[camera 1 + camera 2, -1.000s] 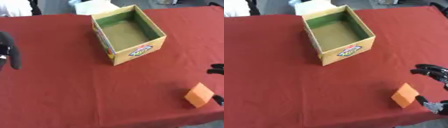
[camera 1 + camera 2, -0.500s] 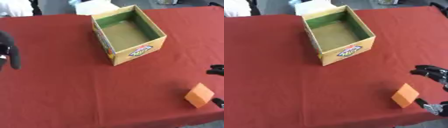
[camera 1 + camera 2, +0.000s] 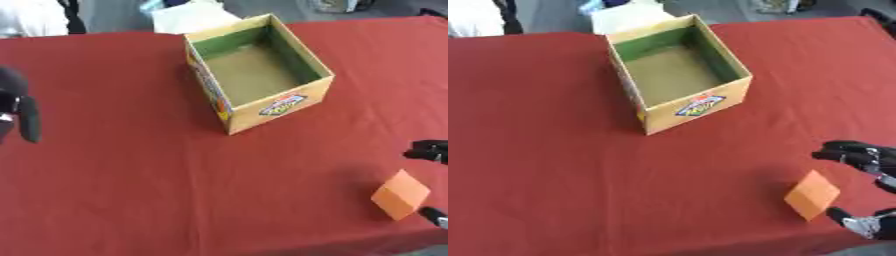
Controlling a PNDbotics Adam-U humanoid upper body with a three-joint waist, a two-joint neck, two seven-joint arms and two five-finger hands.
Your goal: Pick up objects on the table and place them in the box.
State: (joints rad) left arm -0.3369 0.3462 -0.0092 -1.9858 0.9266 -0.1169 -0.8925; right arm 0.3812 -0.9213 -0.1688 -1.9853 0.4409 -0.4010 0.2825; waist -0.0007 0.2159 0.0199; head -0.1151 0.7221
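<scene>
Right hand (image 3: 866,190) is spreading fingers and thumb either side of the block (image 3: 811,195), apparently not yet touching, bracketing it for a pinch; block is lying well nearer than the empty box (image 3: 677,74).

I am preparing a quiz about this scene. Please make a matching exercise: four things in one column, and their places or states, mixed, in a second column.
Things:
1. box
2. orange block
3. right hand
4. left hand

Places or states:
a. at the left edge
b. open-topped, nothing inside
c. fingers spread beside the block, apart from it
d. lying near the right front corner

Pairs: 1-b, 2-d, 3-c, 4-a
</scene>
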